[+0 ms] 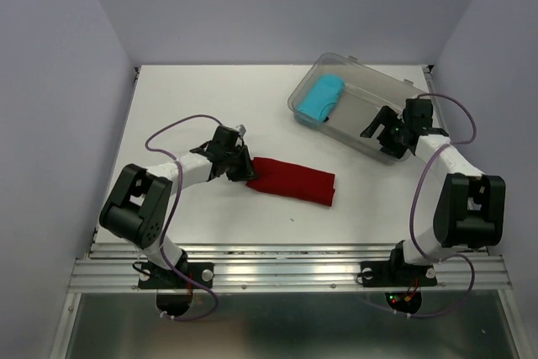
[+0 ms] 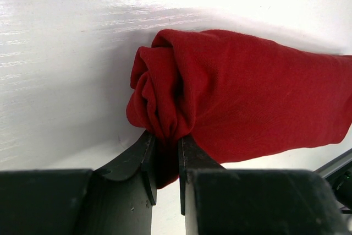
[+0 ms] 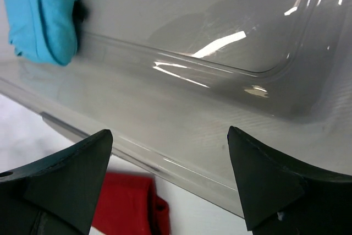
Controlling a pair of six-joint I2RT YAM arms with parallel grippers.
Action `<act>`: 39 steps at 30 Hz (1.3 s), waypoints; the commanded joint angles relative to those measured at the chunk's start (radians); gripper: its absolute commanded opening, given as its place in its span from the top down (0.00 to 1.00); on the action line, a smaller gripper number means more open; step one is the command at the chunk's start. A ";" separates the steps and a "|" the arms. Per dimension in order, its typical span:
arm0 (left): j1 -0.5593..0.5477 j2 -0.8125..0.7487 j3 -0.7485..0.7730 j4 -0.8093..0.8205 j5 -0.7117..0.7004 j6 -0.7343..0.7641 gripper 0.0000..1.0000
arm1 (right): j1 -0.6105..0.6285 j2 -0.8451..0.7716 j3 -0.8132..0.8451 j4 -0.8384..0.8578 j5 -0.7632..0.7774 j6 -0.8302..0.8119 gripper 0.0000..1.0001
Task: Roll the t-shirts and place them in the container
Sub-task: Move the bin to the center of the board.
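A dark red t-shirt (image 1: pixel 294 181) lies as a long roll across the middle of the white table. My left gripper (image 1: pixel 244 170) is at its left end. In the left wrist view the gripper (image 2: pixel 165 138) is shut on a bunched fold of the red t-shirt (image 2: pixel 247 103), pinched between both fingers. A cyan-blue t-shirt (image 1: pixel 322 98) sits as a compact roll in the left end of the clear bin (image 1: pixel 370 102). My right gripper (image 1: pixel 376 128) hovers at the bin's near wall. Its jaws (image 3: pixel 170 136) stand wide open, holding nothing. The cyan roll (image 3: pixel 44 15) shows beyond and the red t-shirt (image 3: pixel 129 202) below.
The clear plastic bin (image 3: pixel 192 108) stands tilted at the back right of the table, its long near rim just in front of my right fingers. White table surface (image 1: pixel 193 98) stretches behind and left of the red roll. Grey walls enclose the table.
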 commanded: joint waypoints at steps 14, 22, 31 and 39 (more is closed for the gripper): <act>0.003 0.003 0.078 -0.033 -0.015 0.037 1.00 | 0.031 -0.286 -0.147 -0.119 -0.082 -0.019 0.10; 0.004 0.003 0.069 -0.042 -0.020 0.048 1.00 | 0.159 -0.416 -0.095 -0.222 0.053 -0.025 0.11; 0.006 -0.014 0.038 -0.043 -0.014 0.048 1.00 | 0.407 -0.470 -0.279 -0.096 0.076 0.173 0.12; 0.004 -0.005 0.035 -0.048 -0.012 0.049 1.00 | 0.481 -0.416 -0.440 0.098 0.100 0.311 0.12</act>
